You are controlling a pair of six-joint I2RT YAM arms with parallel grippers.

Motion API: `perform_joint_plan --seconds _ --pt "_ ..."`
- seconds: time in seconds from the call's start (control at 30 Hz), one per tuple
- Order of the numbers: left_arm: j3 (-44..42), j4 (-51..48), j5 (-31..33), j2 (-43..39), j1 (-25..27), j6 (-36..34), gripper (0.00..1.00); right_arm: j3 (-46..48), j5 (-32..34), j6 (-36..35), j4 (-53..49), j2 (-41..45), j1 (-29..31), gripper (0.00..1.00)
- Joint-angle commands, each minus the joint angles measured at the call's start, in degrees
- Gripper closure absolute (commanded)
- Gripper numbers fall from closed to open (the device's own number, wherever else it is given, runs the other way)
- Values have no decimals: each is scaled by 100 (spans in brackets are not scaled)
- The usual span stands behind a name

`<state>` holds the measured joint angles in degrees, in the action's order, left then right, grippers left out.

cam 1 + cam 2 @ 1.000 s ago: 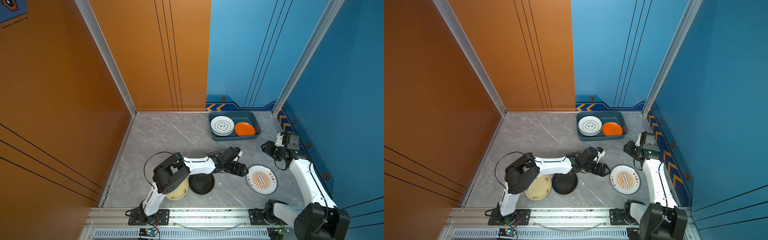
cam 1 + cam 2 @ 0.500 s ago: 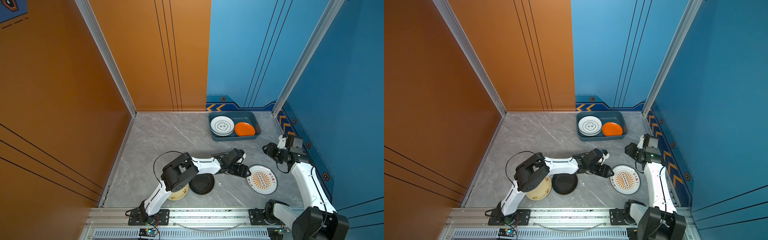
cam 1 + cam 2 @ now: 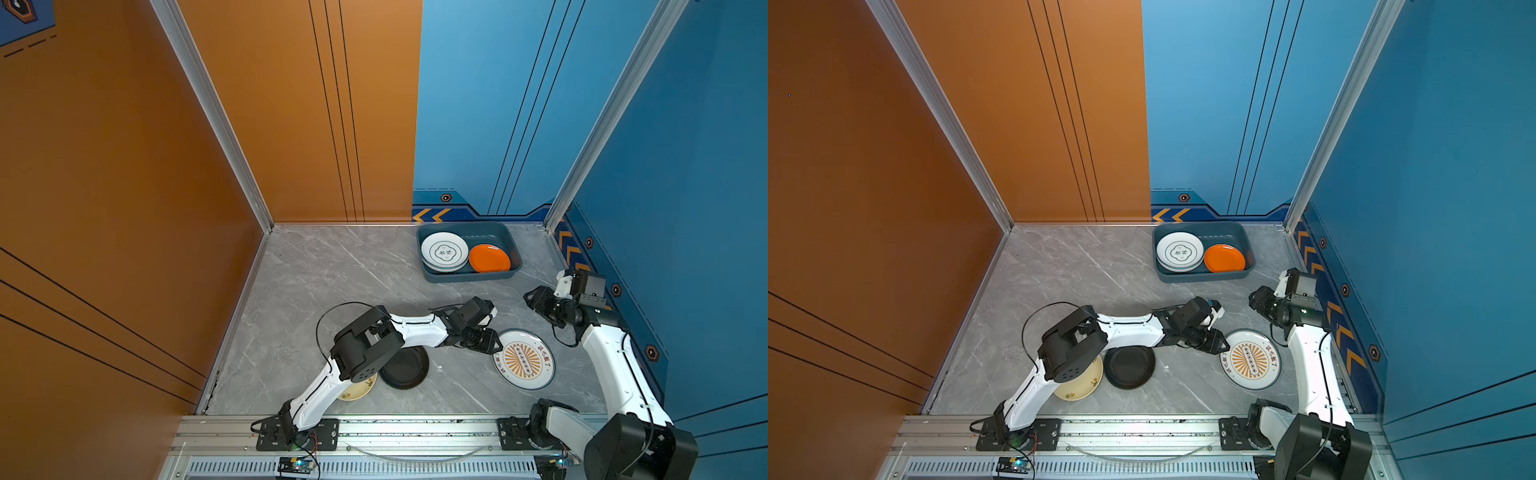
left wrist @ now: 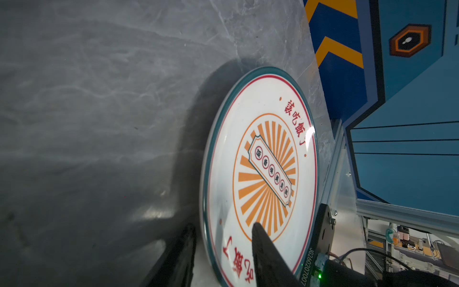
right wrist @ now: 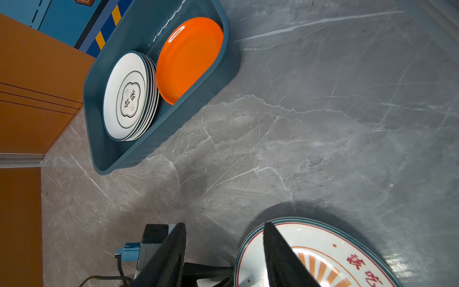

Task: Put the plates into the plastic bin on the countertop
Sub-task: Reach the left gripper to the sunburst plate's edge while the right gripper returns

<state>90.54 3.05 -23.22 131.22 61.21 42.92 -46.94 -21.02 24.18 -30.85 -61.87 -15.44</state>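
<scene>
**Left arm.** The left gripper (image 3: 493,341) is reaching across the middle to the sunburst plate (image 3: 524,360). This plate is resting on the tabletop (image 3: 332,282), well apart from the plastic bin (image 3: 469,276). In the left wrist view the fingers (image 4: 263,246) are straddling the plate's near rim. One is lying over the printed face and the other is sitting outside the rim, low against the tabletop. This placement is suiting a shallow plate, because only the raised rim is offering an edge to pinch. Whether the fingers are pressing on the rim cannot be told.

**Right arm.** The right gripper (image 3: 532,298) is hovering between the bin and the sunburst plate. Its fingers are spread and carrying nothing. It is probably standing clear to give the left arm room.

**Task status.** The bin is sitting against the rear wall. It is holding a stack of white ringed plates (image 3: 444,252) beside an orange plate (image 3: 489,258). A black plate (image 3: 405,368) and a cream plate (image 3: 358,391) are lying under the left arm, so three plates are remaining outside.
</scene>
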Motion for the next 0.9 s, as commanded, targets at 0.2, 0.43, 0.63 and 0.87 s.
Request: perform_joint_plan --seconds 0.2,0.43,0.63,0.87 --pt "270 -757 244 481 93 -310 70 68 -61 -56 53 34 -60 47" --pt "311 -639 94 632 50 -242 78 69 -70 -63 53 14 -62 47" --pt "55 -140 -166 729 -113 7 88 89 -70 -63 62 7 -63 47" --pt "-141 100 -302 730 -239 52 93 114 -105 -63 97 -12 -57 47"
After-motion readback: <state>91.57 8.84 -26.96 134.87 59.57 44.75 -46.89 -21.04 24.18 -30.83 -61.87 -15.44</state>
